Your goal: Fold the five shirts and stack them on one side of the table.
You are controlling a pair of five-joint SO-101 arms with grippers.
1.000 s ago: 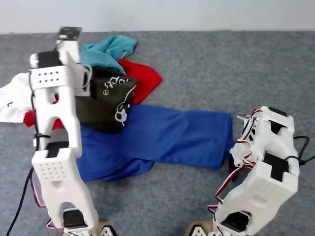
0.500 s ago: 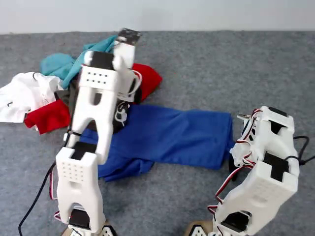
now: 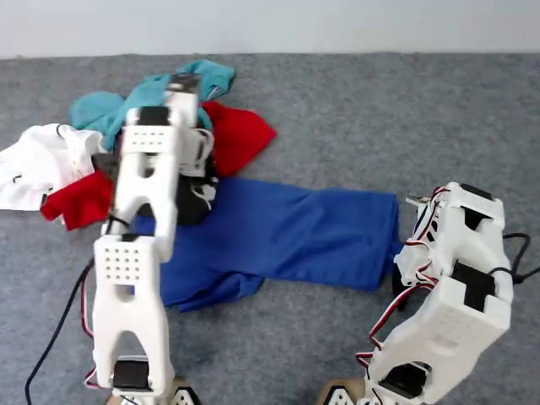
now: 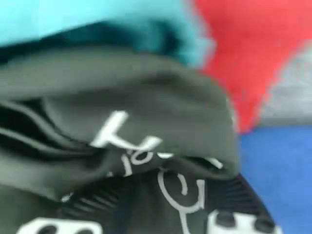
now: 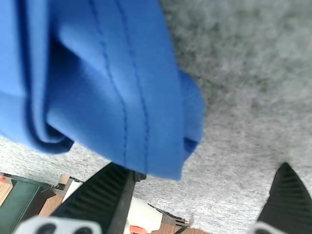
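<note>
Because its covering is a short, felt-like grey nap, the worktop looks matte and even from edge to edge. Across its middle lies the blue shirt, a long, smooth knit spread nearly flat, its near edge rumpled into soft folds. Two blocky white plastic arms stand at the near side: the left arm stretches over the heap of clothes, while the right arm sits folded just beside the blue shirt's end. Behind the left arm the red shirt pokes out in a pointed flap, with another part of it bunched near the white shirt, which lies crumpled at the worktop's far left. The teal shirt is mounded in rounded folds at the back of the heap. Under the left arm's wrist is the black shirt, a thick, creased fabric with thin white printed lines. The left tool is spread, its ribbed dark fingers apart with black cloth between them. The right tool is likewise spread, gripping nothing, the blue shirt's double-stitched hem drooping beside one ribbed finger.
</note>
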